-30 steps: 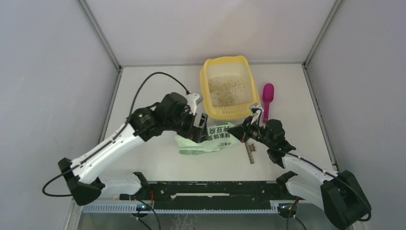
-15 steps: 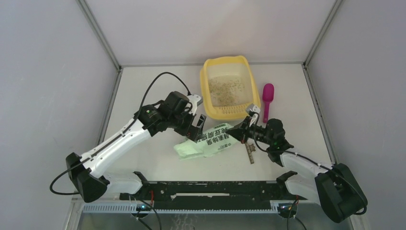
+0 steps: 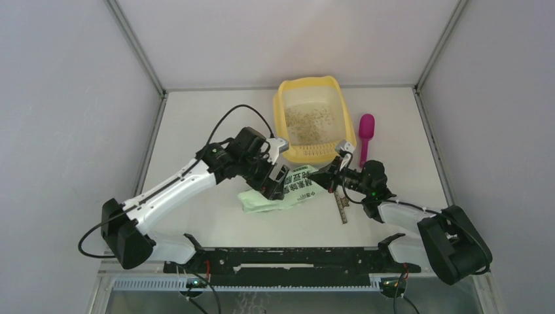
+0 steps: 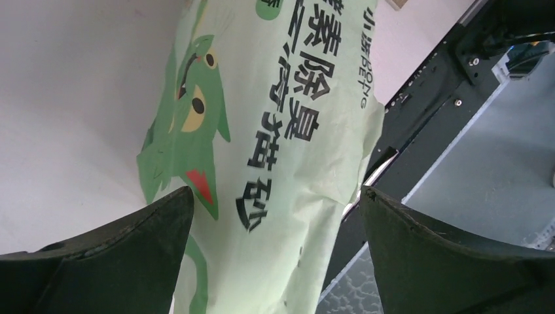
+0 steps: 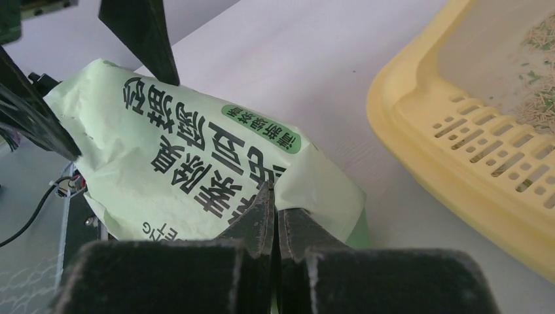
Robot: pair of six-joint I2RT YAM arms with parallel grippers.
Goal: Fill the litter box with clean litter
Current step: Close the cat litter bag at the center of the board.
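The yellow litter box [image 3: 280,119] stands at the back centre, with a thin speckled layer of clean litter [image 3: 307,121] inside; its slotted ledge [image 5: 487,154] and some litter [image 5: 533,108] show in the right wrist view. A light green printed bag [image 3: 296,193] lies in front of the box. My right gripper [image 3: 321,178] is shut on the bag's right edge [image 5: 314,180], its jaws [image 5: 271,190] pressed together. My left gripper [image 3: 275,182] is open, its fingers straddling the bag's [image 4: 288,131] other end [image 4: 276,193] without closing on it.
A magenta scoop [image 3: 364,137] lies right of the litter box. A dark narrow strip [image 3: 341,208] lies on the table by the right arm. The black rail [image 3: 294,258] runs along the near edge. Grey walls enclose the table on three sides.
My left arm has lowered its open gripper over the bag. The right gripper has stayed in place, still shut, and the bag moved a little.
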